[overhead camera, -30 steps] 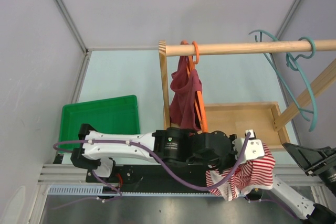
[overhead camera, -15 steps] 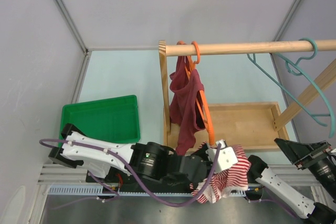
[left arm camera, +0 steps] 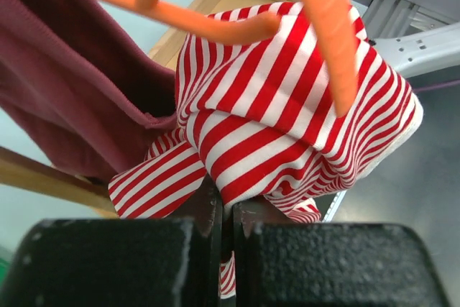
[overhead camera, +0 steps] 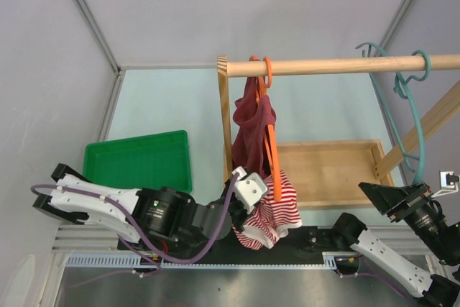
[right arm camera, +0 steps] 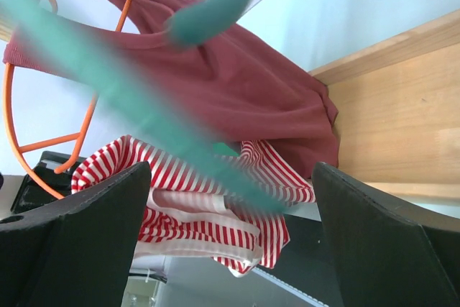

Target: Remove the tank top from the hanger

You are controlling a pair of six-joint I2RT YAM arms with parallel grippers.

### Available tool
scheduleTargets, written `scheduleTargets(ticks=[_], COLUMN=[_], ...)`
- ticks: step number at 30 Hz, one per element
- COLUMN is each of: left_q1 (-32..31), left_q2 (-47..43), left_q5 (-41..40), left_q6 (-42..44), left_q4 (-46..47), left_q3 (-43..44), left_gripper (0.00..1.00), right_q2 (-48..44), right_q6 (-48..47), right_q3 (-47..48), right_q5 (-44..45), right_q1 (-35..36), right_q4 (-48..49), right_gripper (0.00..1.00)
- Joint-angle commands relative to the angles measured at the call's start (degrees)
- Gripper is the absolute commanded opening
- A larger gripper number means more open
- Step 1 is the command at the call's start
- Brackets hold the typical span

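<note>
The red-and-white striped tank top (overhead camera: pixel 269 210) hangs bunched from my left gripper (overhead camera: pixel 248 190), below the wooden rail. In the left wrist view the gripper (left arm camera: pixel 226 203) is shut on the striped fabric (left arm camera: pixel 287 113), with an orange hanger (left arm camera: pixel 323 26) crossing in front. The teal hanger (overhead camera: pixel 410 116) hangs bare on the rail's right end and swings; it is a blur in the right wrist view (right arm camera: pixel 115 77). My right gripper (overhead camera: pixel 392 199) is open and empty at the right, its fingers (right arm camera: pixel 79 242) wide apart. The striped top also shows there (right arm camera: pixel 180 192).
A maroon garment (overhead camera: pixel 251 131) hangs on the orange hanger (overhead camera: pixel 273 149) from the wooden rail (overhead camera: pixel 338 66). A wooden tray base (overhead camera: pixel 330 170) lies under the rack. A green bin (overhead camera: pixel 136 159) sits at the left.
My left gripper has carried the striped tank top leftward, from the right of the rack base to under the orange hanger. The teal hanger keeps swinging on the rail. My right arm has shifted slightly.
</note>
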Motion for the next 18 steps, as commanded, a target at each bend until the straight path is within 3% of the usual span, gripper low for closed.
scheduleTargets(ticks=[1, 6, 12, 16, 18], left_q1=[1.61, 3.46, 6.44, 15.30, 22.77], left_q2=[-3.71, -7.83, -14.51, -19.78, -21.64], left_q5=[1.34, 9.25, 6.02, 5.22, 6.97], left_q6=[-1.63, -0.04, -2.58, -6.27, -5.85], left_q4=[-1.57, -2.63, -7.19, -11.77, -11.60], left_q3=[-3.02, -8.03, -14.18, -15.95, -16.47], left_gripper=[0.00, 0.00, 0.00, 0.00, 0.00], right_q2=[-0.35, -0.35, -0.26, -0.35, -0.35], right_q6=[-0.10, -0.09, 0.17, 0.43, 0.61], right_q3=[-1.11, -1.99, -3.04, -3.74, -3.83], right_q5=[0.53, 1.24, 2.20, 3.08, 3.43], right_q1=[1.02, 1.90, 3.04, 4.35, 4.71], right_q4=[3.61, 4.05, 4.57, 5.19, 5.28], right_gripper=[1.00, 1.00, 1.00, 1.00, 1.00])
